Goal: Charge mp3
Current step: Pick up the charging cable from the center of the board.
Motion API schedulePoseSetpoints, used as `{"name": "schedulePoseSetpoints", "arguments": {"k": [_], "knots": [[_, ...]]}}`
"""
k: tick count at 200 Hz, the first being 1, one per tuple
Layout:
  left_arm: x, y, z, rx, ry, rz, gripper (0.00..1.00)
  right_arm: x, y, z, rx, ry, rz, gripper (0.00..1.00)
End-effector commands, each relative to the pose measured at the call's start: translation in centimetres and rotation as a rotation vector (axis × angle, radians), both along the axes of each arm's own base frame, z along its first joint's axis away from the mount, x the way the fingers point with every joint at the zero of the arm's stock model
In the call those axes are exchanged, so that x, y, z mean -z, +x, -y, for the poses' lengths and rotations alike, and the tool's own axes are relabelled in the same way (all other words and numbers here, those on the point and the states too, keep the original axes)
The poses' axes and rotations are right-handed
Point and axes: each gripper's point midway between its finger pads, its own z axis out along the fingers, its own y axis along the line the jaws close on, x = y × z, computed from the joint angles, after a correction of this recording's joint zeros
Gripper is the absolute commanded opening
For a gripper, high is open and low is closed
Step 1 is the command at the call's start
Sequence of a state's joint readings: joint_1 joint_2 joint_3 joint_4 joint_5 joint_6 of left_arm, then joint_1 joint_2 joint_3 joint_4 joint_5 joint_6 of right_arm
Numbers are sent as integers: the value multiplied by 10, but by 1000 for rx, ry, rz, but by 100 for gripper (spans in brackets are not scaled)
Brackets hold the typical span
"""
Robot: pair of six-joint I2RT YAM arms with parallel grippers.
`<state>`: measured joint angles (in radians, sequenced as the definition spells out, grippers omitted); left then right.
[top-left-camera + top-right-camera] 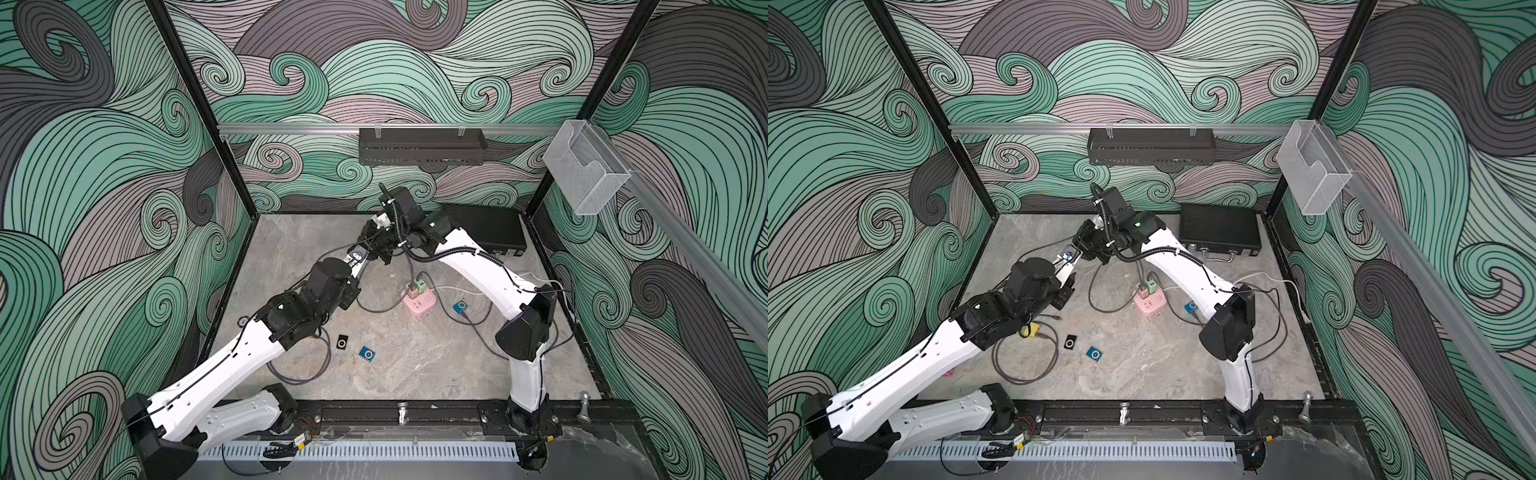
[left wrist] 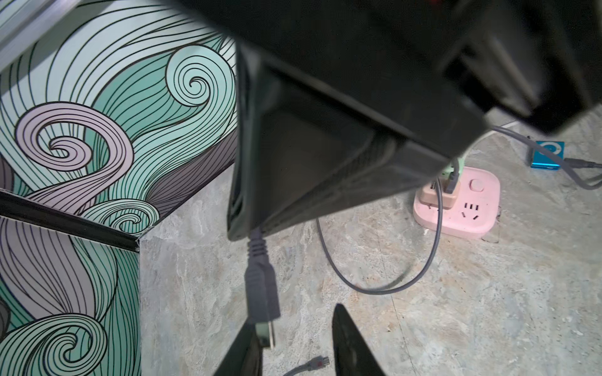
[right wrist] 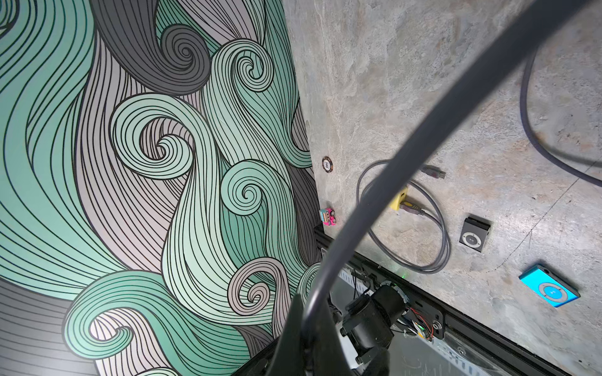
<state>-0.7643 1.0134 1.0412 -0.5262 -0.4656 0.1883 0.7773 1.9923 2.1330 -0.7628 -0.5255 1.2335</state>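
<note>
My right gripper (image 1: 370, 249) is shut on a grey cable (image 3: 423, 123) just behind its plug (image 2: 262, 286), held above the back middle of the table. The plug's metal tip lies against one finger of my left gripper (image 2: 296, 317), whose jaws stand apart with only floor and a loose cable plug showing between them. A black mp3 (image 1: 342, 343) and a blue mp3 (image 1: 367, 354) lie loose near the front. Another blue mp3 (image 1: 460, 307) lies beside the pink power strip (image 1: 417, 305) with a cable in it. The held cable runs to an adapter on that strip.
A black case (image 1: 484, 230) lies at the back right. A coiled grey cable (image 1: 1025, 361) with a yellow adapter (image 1: 1034, 330) sits under my left arm. A small toy car (image 3: 328, 217) and a round token (image 3: 327, 164) lie by the left wall.
</note>
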Motion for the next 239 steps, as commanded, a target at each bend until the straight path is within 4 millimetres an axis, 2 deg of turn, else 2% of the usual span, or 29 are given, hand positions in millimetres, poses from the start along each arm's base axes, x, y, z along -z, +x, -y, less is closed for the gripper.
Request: {"name": "schedulePoseSetpoints", "arguments": {"k": [1, 37, 88, 141, 152, 162, 186, 221, 239], "knots": [[-18, 3, -1, -3, -4, 79, 30, -5, -8, -1, -16, 12, -15, 0], [-22, 5, 2, 9, -7, 99, 21, -1, -14, -5, -33, 8, -24, 0], [-22, 7, 7, 27, 4, 100, 0, 3, -19, -7, -49, 7, -42, 0], [-29, 6, 11, 23, -57, 83, 0, 4, -20, -7, -57, 11, -45, 0], [-32, 6, 10, 15, -73, 87, 0, 2, -21, -7, -59, 15, -44, 14], [-35, 5, 8, 0, -85, 86, 0, -1, -20, -6, -61, 18, -29, 20], [-37, 4, 4, -16, -93, 73, 0, -17, -16, -3, -71, 36, 44, 42], [-40, -1, -9, -76, -157, 8, 0, -45, -18, 12, -78, 74, 196, 49], [-43, -5, -19, -101, -225, -39, 0, -46, -18, 28, -43, 103, 244, 55]]}}
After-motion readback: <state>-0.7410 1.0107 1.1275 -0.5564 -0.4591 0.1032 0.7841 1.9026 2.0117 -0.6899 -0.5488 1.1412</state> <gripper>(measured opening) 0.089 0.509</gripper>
